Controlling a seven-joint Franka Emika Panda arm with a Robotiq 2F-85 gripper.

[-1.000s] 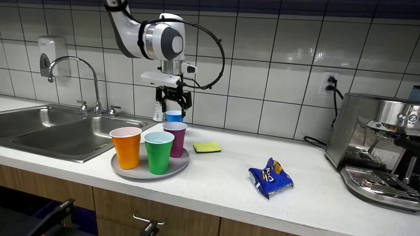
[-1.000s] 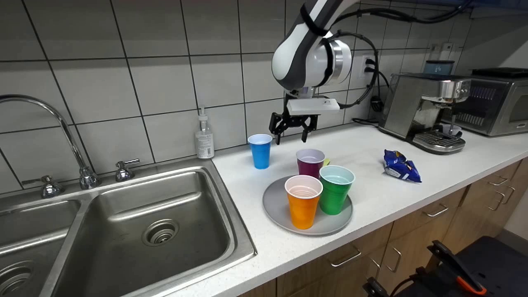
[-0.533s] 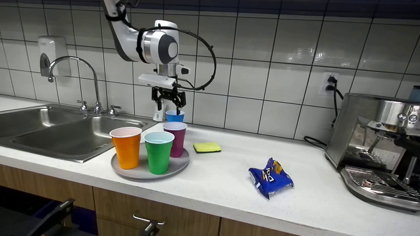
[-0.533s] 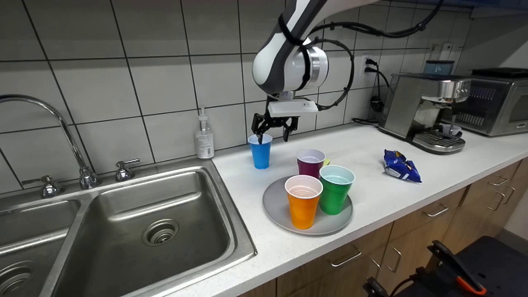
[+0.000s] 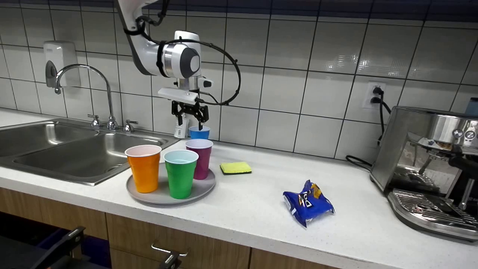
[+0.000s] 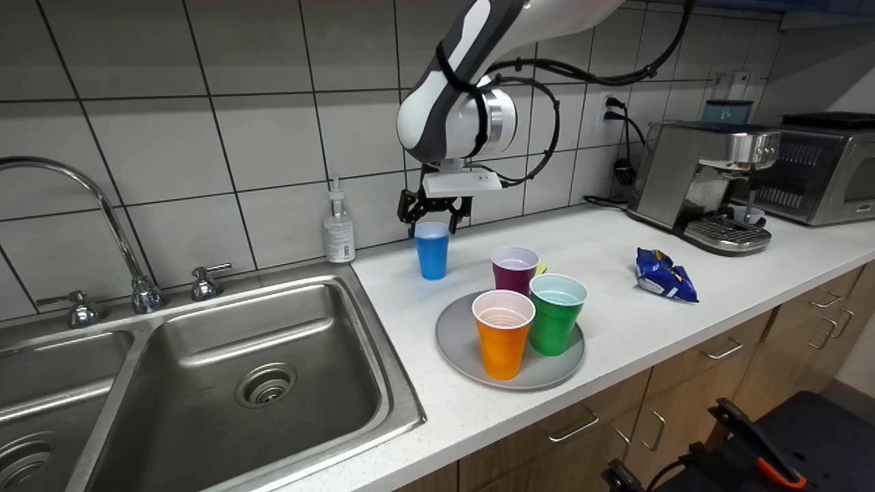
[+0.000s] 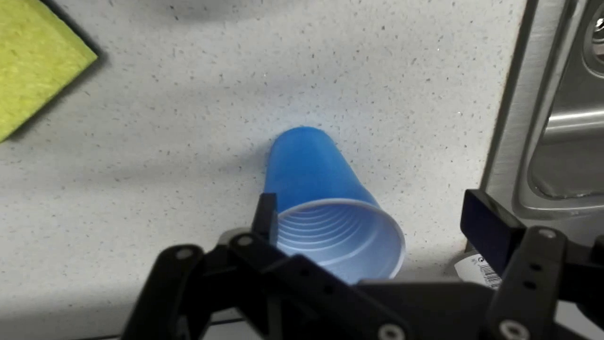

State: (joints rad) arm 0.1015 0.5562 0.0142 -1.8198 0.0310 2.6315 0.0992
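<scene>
Spread and empty, the jaws now shift across, bringing the blue cup [image 6: 432, 256], near the back edge of the bench [image 5: 261, 194], roughly between them. Whether a fingertip [image 7: 266, 216] touches it is unclear.

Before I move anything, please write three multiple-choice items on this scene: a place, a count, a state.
1. Where is the blue cup? A) in the sink B) on the counter C) on the sponge
2. How many cups are on the plate? A) two B) five C) three
3. The gripper is: A) open B) shut C) holding the sponge

1 B: in an exterior view its base rests there.
2 C: orange cup, green cup and purple cup stand there.
3 A: in the wrist view its fingers stand wide apart.
</scene>
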